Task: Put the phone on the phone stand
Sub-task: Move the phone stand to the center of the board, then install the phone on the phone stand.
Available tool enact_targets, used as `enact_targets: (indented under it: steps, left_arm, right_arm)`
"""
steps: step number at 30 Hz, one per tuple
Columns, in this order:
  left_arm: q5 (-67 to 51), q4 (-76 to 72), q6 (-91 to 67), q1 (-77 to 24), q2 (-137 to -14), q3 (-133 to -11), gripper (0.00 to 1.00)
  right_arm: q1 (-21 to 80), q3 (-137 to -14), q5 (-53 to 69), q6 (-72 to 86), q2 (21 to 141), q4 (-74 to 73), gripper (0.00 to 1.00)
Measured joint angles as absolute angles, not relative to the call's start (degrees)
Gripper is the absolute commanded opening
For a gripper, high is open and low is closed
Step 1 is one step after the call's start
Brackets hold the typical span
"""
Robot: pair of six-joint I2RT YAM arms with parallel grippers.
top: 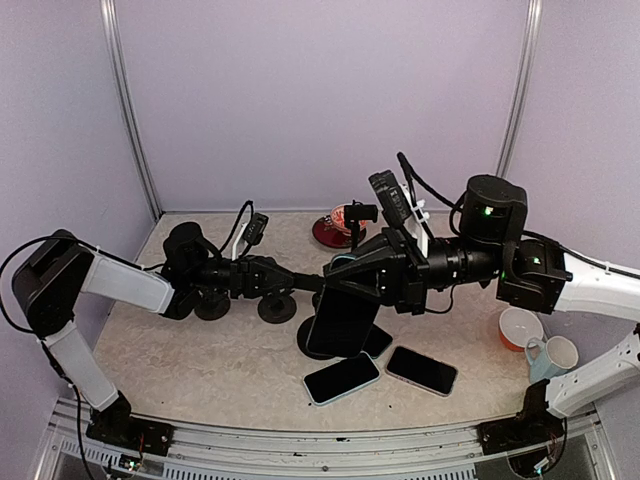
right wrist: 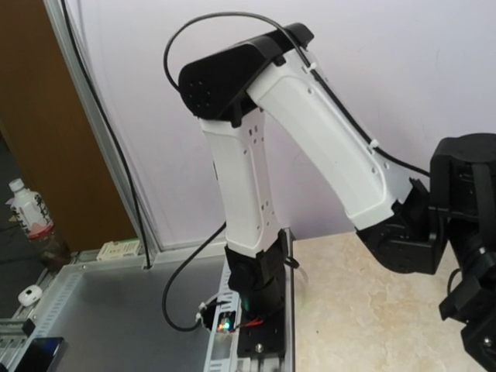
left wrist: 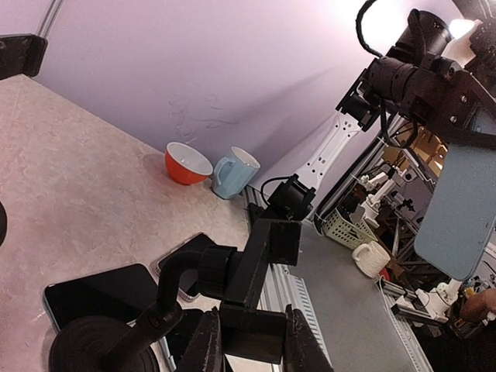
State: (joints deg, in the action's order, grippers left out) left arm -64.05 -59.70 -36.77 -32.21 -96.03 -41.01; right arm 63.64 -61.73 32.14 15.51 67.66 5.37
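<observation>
Left claw pinching stand, middle of table. Right claw clamped on phone, dangling over stand. Two spare phones by near edge.

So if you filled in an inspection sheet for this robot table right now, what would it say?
Surface: beige marbled table.
Job's things: phone held in the air beside the black phone stand, not on it yet.
Clutter: spare phone and second spare phone lying flat; orange bowl; blue mug; red dish at the back.
Grippers: left fingers pressed on both sides of the stand's arm; right fingers shut on the phone's top edge.
Cables: black cable looped at the left wrist; nothing seen snagged.
Surroundings: lilac walls, metal posts.
</observation>
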Motion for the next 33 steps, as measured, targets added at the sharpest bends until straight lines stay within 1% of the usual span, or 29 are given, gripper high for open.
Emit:
enact_targets:
  steps: [17, 25, 33]
  left_arm:
    - [-63.29, -61.23, -39.0, -37.19, -95.07, -40.84, 0.0]
    - [-62.89, -59.05, -38.35, -38.65, -90.83, -40.25, 0.0]
    - [-62.22, -55.44, -36.32, -39.35, -88.75, -40.18, 0.0]
  right_arm:
    - [63.02, -71.37, 41.87, 13.08, 83.85, 4.19, 0.0]
    - [59.33, -71.29, 45.65, 14.76, 88.62, 6.96, 0.0]
    - [54.98, -70.32, 47.68, 17.47, 90.43, 11.66, 0.0]
